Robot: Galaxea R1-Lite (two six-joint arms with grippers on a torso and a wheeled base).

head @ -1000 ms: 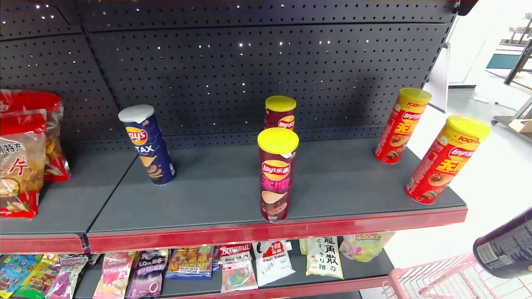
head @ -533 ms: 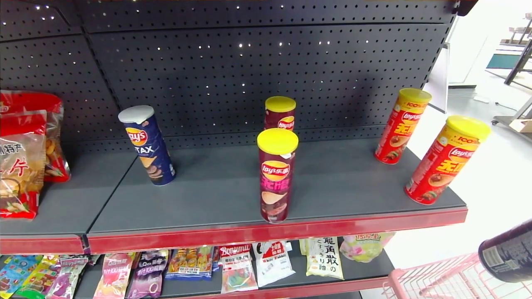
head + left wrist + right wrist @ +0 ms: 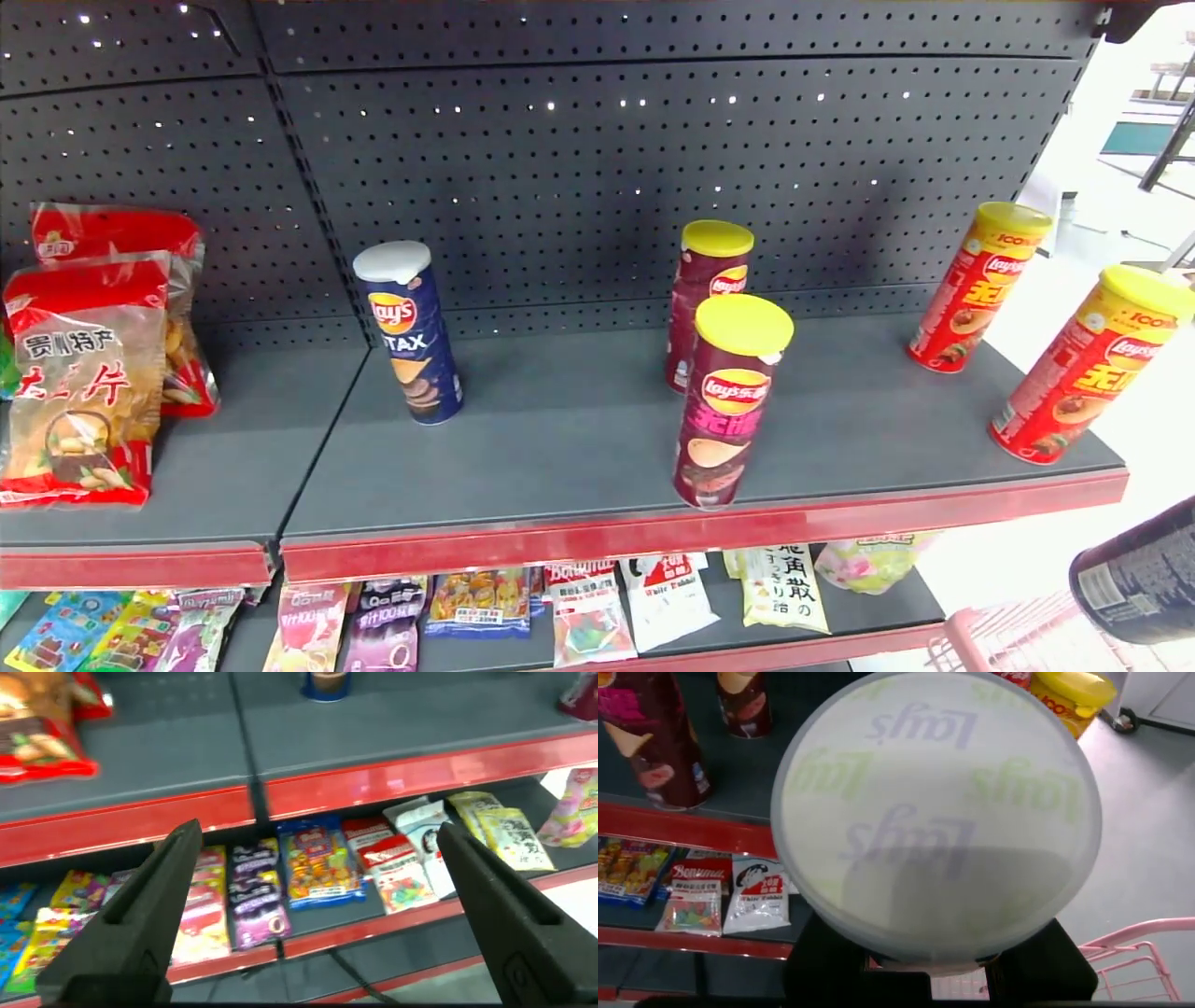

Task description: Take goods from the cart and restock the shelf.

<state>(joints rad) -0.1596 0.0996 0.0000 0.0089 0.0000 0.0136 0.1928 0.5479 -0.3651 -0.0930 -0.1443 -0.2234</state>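
One dark can (image 3: 1134, 583) hangs beside the shelf (image 3: 597, 439), near the pink cart (image 3: 1018, 639); the right gripper (image 3: 934, 975) appears clamped around it. We see the left gripper (image 3: 316, 915) spread wide before snack packets (image 3: 318, 863).

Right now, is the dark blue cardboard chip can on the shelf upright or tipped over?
Upright. The dark blue chip can stands on its base on the grey shelf, white lid on top.

Logo and lettering on blue chip can (image 3: 408, 331); large characters on left snack bag (image 3: 79, 392); faint logos on lid of dark chip can (image 3: 938, 812).
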